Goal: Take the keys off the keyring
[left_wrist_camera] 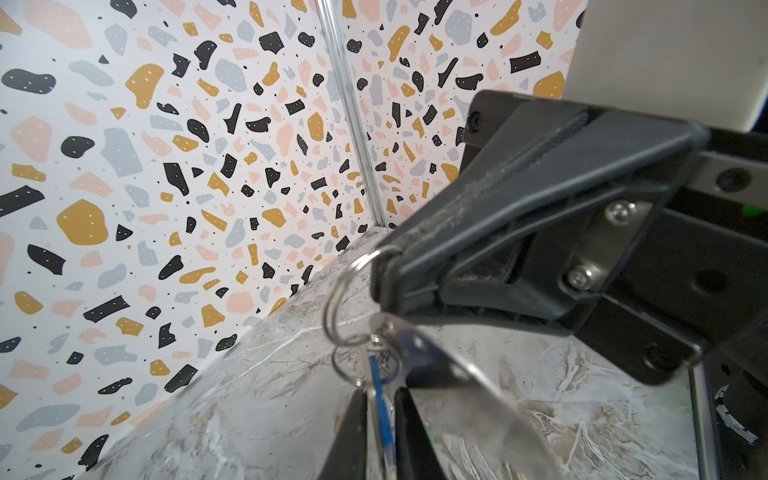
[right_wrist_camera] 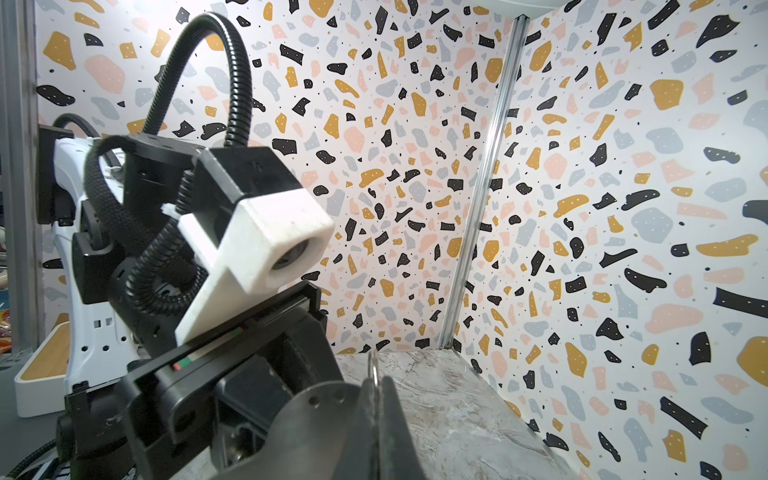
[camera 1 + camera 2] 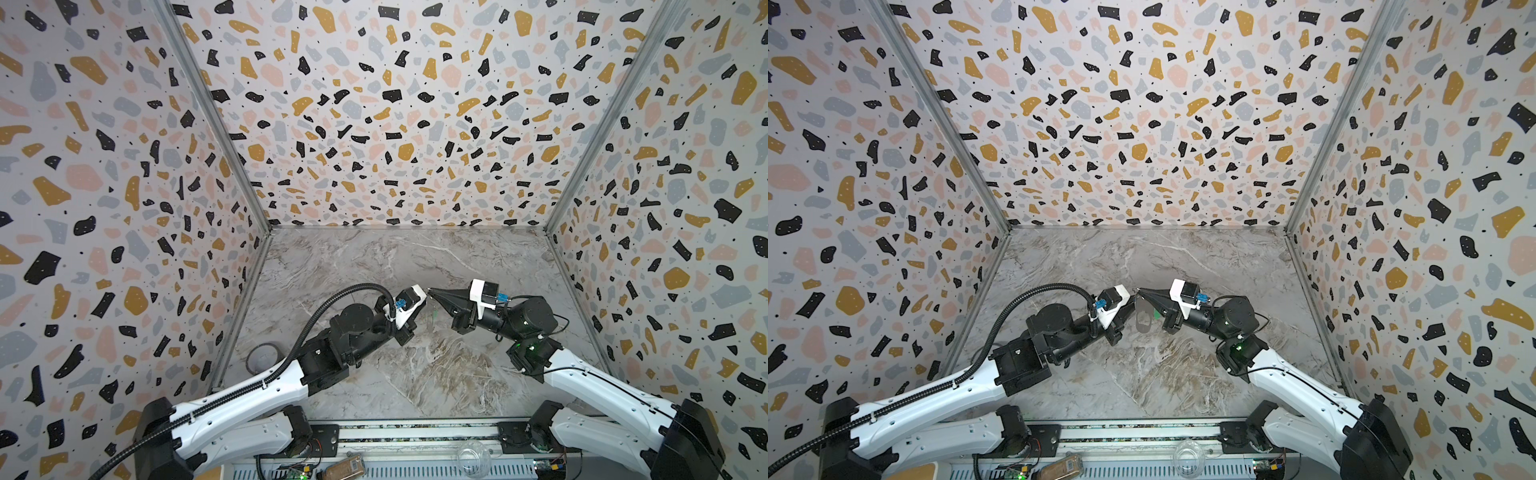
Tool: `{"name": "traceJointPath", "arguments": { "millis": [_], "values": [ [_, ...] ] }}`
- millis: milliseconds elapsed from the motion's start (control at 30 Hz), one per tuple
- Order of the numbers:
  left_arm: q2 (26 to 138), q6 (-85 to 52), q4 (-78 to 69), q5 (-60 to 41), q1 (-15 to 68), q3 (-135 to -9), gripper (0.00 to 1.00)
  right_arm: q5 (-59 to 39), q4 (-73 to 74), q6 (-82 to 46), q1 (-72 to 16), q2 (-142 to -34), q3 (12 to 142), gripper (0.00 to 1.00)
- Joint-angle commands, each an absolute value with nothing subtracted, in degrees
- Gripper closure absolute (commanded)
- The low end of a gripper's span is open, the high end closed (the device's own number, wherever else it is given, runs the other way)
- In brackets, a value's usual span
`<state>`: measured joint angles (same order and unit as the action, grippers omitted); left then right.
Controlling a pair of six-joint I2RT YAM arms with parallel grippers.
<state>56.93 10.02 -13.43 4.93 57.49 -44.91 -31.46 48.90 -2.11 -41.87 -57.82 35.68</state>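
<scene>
My right gripper (image 2: 376,382) is shut on a metal ring (image 1: 384,254) of the keyring, held above the marble floor in both top views. Linked rings (image 1: 345,299) hang from it. The grey strap (image 3: 1144,320) dangles beneath, seen close up as a grey flap (image 1: 465,374). The blue tag (image 1: 381,409) of one key hangs edge-on between the fingers of my left gripper (image 1: 380,401), which is closing on it. A bit of the green tag (image 3: 1157,314) shows beside the strap. The keys' metal blades I cannot make out.
A dark round ring (image 3: 262,357) lies on the floor by the left wall. A clear plastic bowl (image 3: 473,457) and a brown object (image 3: 345,467) sit on the front rail. Terrazzo walls close in on three sides.
</scene>
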Motion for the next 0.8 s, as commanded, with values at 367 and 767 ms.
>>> {"name": "traceJointPath", "arguments": {
  "millis": [367,767],
  "values": [
    [55.46,11.25,-14.77,8.32,57.66,-46.79,1.0,-26.87,49.37,-0.14,-42.19,-55.47,35.88,1.0],
    [54.77,11.47,-11.72,11.39,57.66,-47.9,1.0,-24.75,49.33,0.44,-42.1,-54.69,34.73,1.0]
  ]
}}
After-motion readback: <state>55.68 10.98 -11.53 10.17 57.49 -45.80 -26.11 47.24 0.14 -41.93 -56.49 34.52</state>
